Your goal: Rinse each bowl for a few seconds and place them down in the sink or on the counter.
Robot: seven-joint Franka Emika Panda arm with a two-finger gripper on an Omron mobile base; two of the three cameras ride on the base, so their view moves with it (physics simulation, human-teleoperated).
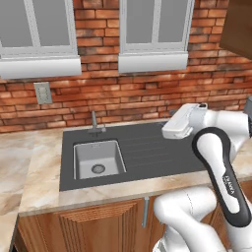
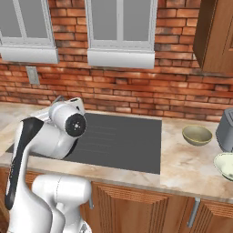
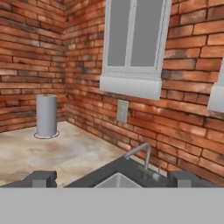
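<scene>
An olive-tan bowl [image 2: 197, 135] stands upright on the counter [image 2: 182, 169] to the right of the sink [image 2: 119, 142]. A paler cream-green bowl [image 2: 225, 165] sits nearer the counter's front, cut off by the right edge of the view. My gripper [image 3: 111, 180] is open, its two dark fingertips [image 3: 41, 178] wide apart with nothing between them. It hovers over the drainboard, far left of both bowls, and faces the faucet [image 3: 142, 160] and the light-grey basin [image 1: 98, 160]. No water is running.
A grey appliance [image 2: 225, 129] stands behind the bowls at the far right, under a brown wall cabinet [image 2: 214, 36]. A grey cylinder [image 3: 47, 116] stands in the far left corner of the counter. A brick wall with windows and an outlet [image 1: 43, 92] backs the counter.
</scene>
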